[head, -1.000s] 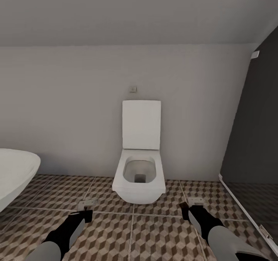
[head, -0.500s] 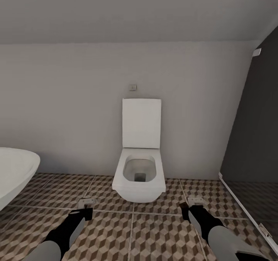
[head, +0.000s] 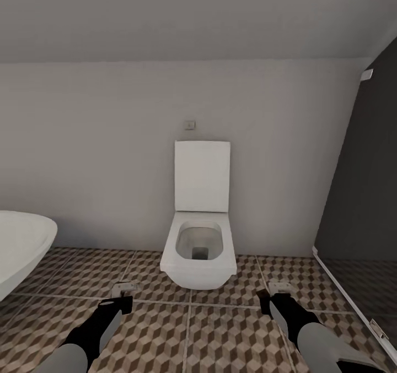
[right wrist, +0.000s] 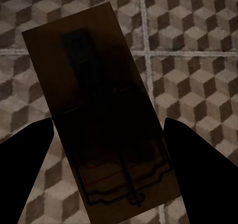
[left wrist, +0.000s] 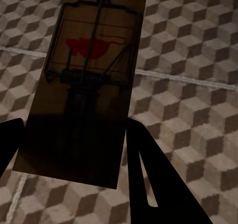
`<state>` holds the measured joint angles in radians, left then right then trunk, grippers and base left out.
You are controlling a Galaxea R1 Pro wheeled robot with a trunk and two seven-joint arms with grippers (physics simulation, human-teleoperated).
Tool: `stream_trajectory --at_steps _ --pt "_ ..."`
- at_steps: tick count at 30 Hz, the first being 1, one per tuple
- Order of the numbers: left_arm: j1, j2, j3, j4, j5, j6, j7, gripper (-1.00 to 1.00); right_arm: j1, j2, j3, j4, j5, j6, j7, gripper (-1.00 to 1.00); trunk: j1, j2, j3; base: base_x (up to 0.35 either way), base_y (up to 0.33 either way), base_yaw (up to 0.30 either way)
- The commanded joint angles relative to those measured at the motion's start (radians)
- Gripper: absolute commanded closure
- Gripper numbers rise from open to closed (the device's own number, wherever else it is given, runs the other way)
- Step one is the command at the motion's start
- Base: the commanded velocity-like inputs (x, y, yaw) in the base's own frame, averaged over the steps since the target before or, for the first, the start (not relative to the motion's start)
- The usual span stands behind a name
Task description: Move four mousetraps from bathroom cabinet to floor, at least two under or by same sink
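— What room is left ahead?
— Open bathroom floor [head: 209, 334] is seen between sink [head: 22, 246], toilet [head: 199, 252] and dark panel [head: 364, 185].
— And the traps?
— One brown mousetrap [left wrist: 84, 85] is clamped in the left gripper [left wrist: 74, 149], above the tiles; another mousetrap [right wrist: 106, 110] in the right gripper [right wrist: 106, 134].

arms: pale grey forearm shells | wrists: black | left hand [head: 122, 291], right hand [head: 279, 290]: black tips, black fingers [left wrist: 153, 184]
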<state>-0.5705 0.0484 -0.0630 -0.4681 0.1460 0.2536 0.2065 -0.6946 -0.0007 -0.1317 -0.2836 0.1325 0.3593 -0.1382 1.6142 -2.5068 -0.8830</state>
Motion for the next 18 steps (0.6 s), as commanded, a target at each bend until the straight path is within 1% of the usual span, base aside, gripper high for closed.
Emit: stream_trajectory --at_steps 1,10,18 --pt "0.000 0.001 -0.006 -0.009 0.007 0.006 0.006 1.00 0.000 0.001 -0.006 -0.002 0.010 0.006 0.002 1.00 0.000 0.000 -0.001 0.000 0.000 0.000" --pt "0.000 -0.002 -0.005 -0.048 0.009 0.020 0.005 1.00 0.000 0.000 -0.006 -0.002 0.007 0.010 0.002 1.00 0.000 0.000 -0.001 0.000 0.000 0.000" --pt "0.000 -0.016 -0.006 -0.056 0.008 0.021 0.007 1.00 0.000 0.000 -0.006 -0.003 0.007 0.011 0.002 1.00 0.000 0.000 -0.001 0.000 0.000 0.000"
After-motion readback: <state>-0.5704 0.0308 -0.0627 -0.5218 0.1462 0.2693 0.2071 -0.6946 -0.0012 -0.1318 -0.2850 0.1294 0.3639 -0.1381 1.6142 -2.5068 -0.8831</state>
